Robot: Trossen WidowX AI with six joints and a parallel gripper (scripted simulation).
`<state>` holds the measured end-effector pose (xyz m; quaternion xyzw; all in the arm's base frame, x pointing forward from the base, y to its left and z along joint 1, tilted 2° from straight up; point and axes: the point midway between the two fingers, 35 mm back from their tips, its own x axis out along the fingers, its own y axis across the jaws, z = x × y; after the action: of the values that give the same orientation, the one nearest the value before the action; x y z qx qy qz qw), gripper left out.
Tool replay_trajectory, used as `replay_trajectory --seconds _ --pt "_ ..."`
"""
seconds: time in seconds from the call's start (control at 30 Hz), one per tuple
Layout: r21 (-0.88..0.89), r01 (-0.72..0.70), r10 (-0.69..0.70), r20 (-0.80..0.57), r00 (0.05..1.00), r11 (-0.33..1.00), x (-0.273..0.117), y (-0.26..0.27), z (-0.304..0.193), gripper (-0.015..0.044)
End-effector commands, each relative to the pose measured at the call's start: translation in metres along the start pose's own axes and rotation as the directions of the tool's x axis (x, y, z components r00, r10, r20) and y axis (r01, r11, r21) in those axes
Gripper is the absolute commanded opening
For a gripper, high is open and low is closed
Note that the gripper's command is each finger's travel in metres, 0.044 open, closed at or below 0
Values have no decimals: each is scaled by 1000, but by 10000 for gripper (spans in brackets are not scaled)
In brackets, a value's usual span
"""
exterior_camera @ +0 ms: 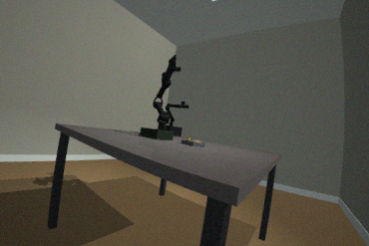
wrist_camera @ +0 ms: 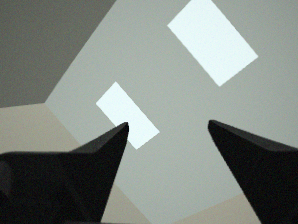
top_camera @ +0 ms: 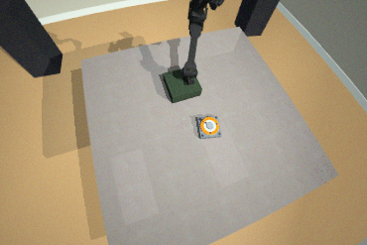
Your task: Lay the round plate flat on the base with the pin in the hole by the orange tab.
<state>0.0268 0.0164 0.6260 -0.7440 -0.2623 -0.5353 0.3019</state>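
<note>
The round plate point(top_camera: 202, 127) point(exterior_camera: 193, 140) is an orange ring with a white inner part, around a grey centre. It sits on the square grey base point(top_camera: 201, 136) point(exterior_camera: 199, 144) on the table, in front of the arm. The orange tab, its hole and the pin are too small to make out, and the plate's tilt cannot be read. My gripper point(wrist_camera: 167, 124) is open and empty, with its two dark fingers wide apart in the wrist view. It is raised high above the table, far from the plate, and faces the ceiling.
A dark green block point(top_camera: 183, 89) point(exterior_camera: 150, 133) stands at the arm's foot, behind the base. The grey table point(top_camera: 149, 133) point(exterior_camera: 219, 160) carries both. Two tall dark blocks point(top_camera: 27, 36) point(top_camera: 263, 1) stand beyond the table's back corners. The wrist view shows ceiling with bright panels point(wrist_camera: 212, 42).
</note>
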Motion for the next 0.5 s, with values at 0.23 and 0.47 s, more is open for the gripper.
replay_trajectory --seconds 0.23,0.47 --pt "364 -380 336 181 924 850 -2 127 63 190" --pt "559 -709 602 407 687 431 -45 232 142 6"
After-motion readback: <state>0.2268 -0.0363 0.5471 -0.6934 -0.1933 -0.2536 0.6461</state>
